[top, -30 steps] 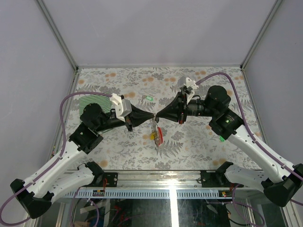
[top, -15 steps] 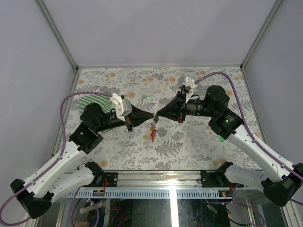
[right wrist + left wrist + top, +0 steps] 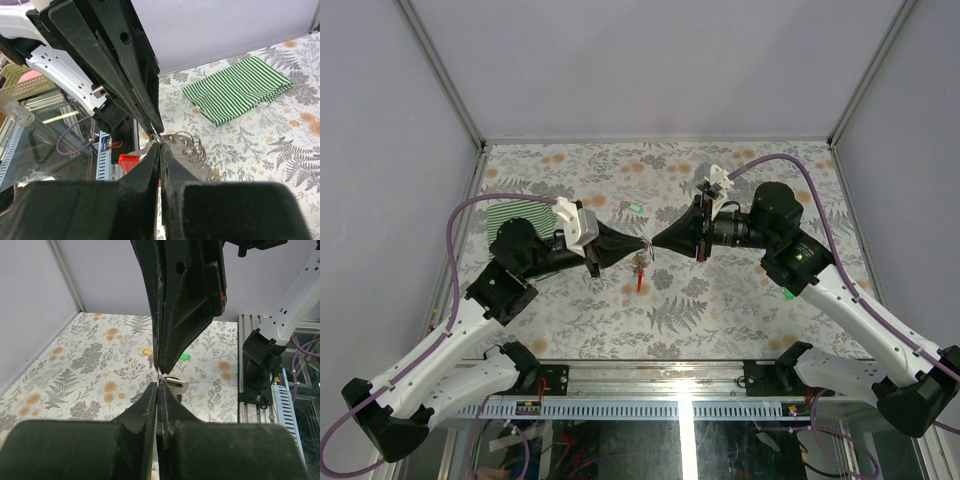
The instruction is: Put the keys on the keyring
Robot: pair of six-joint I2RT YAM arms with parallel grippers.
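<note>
My left gripper (image 3: 642, 245) and right gripper (image 3: 654, 243) meet tip to tip above the middle of the table. Both are shut on the thin wire of the keyring (image 3: 640, 268), which hangs just below the tips. Its red loop (image 3: 639, 282) points down. In the left wrist view the left gripper (image 3: 159, 388) pinches the wire beside the keyring's metal strip (image 3: 176, 385). In the right wrist view the right gripper (image 3: 160, 145) holds it next to a wire coil (image 3: 194, 148) and the red loop (image 3: 129, 163). A green key (image 3: 635, 208) (image 3: 185, 357) and a yellow key (image 3: 147, 352) lie on the table.
A folded green striped cloth (image 3: 513, 212) (image 3: 239, 89) lies at the left of the flowered table top (image 3: 740, 300). Grey walls enclose the table on three sides. The right arm's base (image 3: 262, 365) stands at the near edge.
The hanging keyring has turned: its red loop, seen broad a second ago, now shows edge-on and sits slightly left. The right gripper has shifted a little right. Both grippers stay shut.
</note>
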